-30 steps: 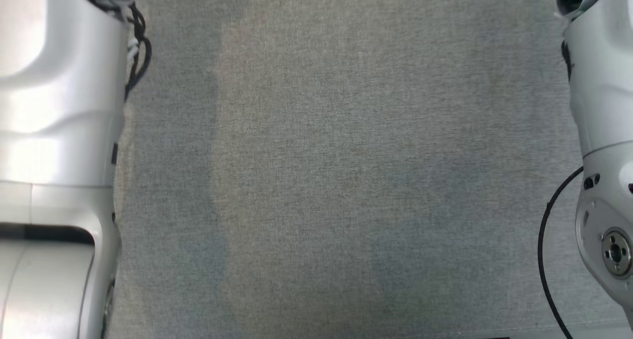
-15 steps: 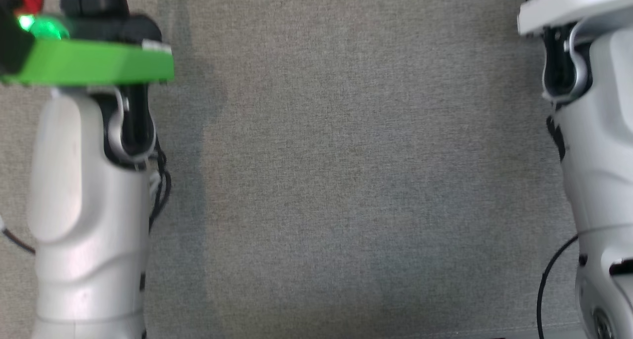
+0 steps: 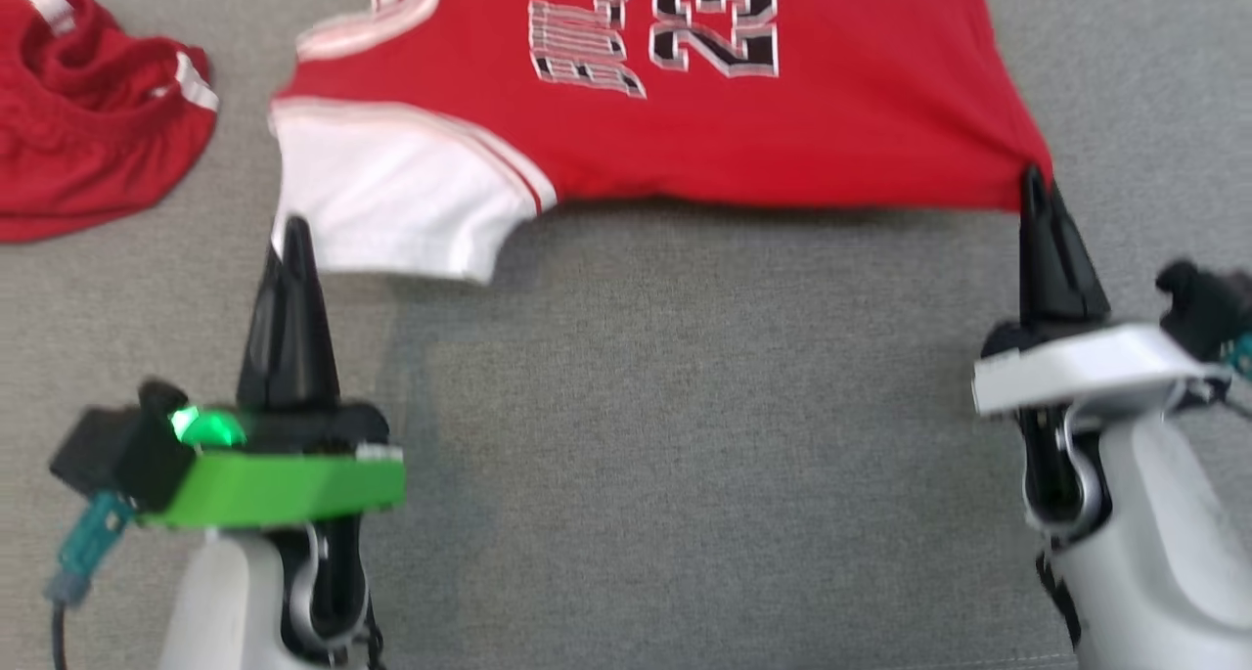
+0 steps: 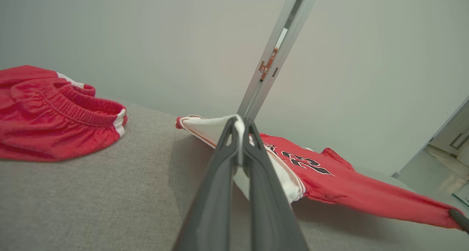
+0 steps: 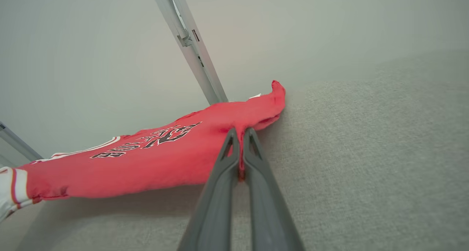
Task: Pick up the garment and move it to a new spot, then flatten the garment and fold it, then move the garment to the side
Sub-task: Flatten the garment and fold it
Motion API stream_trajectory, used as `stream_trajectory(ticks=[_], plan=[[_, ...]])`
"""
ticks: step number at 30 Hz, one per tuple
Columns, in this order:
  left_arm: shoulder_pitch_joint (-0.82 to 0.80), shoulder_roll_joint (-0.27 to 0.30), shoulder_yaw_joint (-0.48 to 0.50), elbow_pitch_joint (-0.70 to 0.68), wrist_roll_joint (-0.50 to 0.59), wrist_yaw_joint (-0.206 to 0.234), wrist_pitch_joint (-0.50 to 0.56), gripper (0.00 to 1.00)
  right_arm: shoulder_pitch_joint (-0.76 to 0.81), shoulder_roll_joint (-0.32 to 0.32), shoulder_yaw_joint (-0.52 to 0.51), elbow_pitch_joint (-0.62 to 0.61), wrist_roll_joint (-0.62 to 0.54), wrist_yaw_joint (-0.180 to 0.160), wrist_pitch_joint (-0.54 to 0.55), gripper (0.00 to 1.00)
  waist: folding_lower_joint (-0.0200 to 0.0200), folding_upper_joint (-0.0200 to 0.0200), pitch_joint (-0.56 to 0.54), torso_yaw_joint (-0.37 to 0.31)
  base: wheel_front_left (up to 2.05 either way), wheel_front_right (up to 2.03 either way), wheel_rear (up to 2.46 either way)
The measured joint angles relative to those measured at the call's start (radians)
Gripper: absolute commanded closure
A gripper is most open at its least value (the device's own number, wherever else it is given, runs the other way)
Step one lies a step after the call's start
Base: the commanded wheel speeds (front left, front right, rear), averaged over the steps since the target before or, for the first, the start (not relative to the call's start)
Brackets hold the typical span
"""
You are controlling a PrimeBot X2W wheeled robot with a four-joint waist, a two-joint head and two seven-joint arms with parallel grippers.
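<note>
Tension: pinching red number-23 fabric jersey (image 3: 802,132) by white sleeve (image 3: 391,191) in left gripper (image 3: 290,232), nine o'clock; by hem (image 3: 978,186) in right gripper (image 3: 1033,176), three o'clock.

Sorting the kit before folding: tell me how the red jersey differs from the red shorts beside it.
The jersey is spread wide, with the left gripper pinching its white sleeve and the right gripper pinching its red hem corner. The shorts lie crumpled in a heap, with no gripper on them. The jersey carries the number 23 and lettering; the shorts show no print, just a gathered waistband. Both are red with white trim.
</note>
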Motion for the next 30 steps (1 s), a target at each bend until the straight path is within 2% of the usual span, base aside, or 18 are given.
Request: stream_trajectory(ticks=[9,18,25,30], plan=[[0.263,-0.002,-0.046,-0.129,0.0,0.054,0.002,1.0,0.323,0.046,-0.099,-0.198,-0.03,0.0,0.045,1.0,-0.0001,0.0,-0.173,0.012,0.0,0.0,0.0],[0.395,0.006,-0.083,-0.246,0.01,0.083,0.061,1.0,0.537,0.069,-0.153,-0.363,-0.02,0.0,0.148,1.0,-0.0001,0.0,-0.294,0.033,0.0,0.0,0.0],[0.441,0.021,-0.094,-0.197,0.003,0.093,0.087,1.0,0.574,0.069,-0.139,-0.282,0.034,0.0,0.165,1.0,-0.0001,0.0,-0.31,0.033,0.0,0.0,0.0],[0.433,0.019,-0.108,-0.128,-0.008,0.081,0.081,1.0,0.536,0.07,-0.115,-0.179,0.04,0.0,0.149,1.0,-0.0001,0.0,-0.286,0.024,0.0,0.0,0.0]])
